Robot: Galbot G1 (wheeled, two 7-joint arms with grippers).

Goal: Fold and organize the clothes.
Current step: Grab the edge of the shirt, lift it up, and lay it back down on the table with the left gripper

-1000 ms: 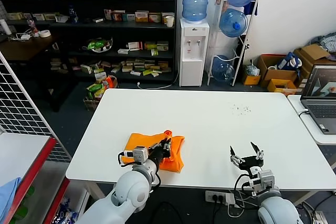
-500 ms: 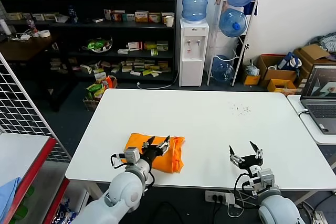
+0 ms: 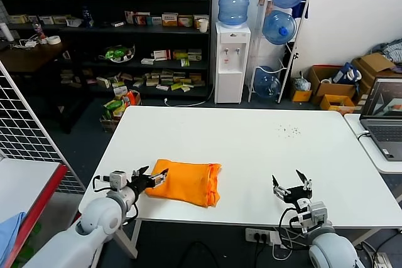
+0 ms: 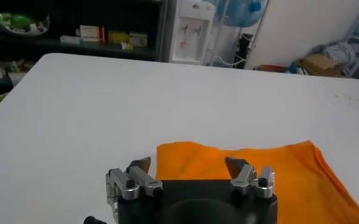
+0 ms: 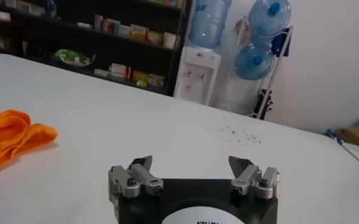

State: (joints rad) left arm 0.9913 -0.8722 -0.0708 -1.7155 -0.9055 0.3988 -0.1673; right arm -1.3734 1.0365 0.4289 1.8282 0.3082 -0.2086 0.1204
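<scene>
Left tool (image 3: 152, 176) spread wide, holding nothing, just beside the left edge of the shirt. One white desk (image 3: 251, 149) carries one orange T-shirt (image 3: 185, 182), folded into a flat bundle near the desk's front-left part. Right tool (image 3: 291, 186), also wide and empty, hovers near the front edge of the desk, well apart from the shirt. Two tools, one shirt.

The setting is a storeroom or lab-type workspace. Dark shelving (image 3: 119, 29) along the back wall holds rows of small boxed goods, with a water dispenser (image 3: 232, 54), a rack of spare water bottles (image 3: 279, 26) and open cardboard boxes (image 3: 342, 86) alongside. A white work table (image 3: 251, 149) occupies the centre, and a laptop (image 3: 384, 117) sits on a side desk
</scene>
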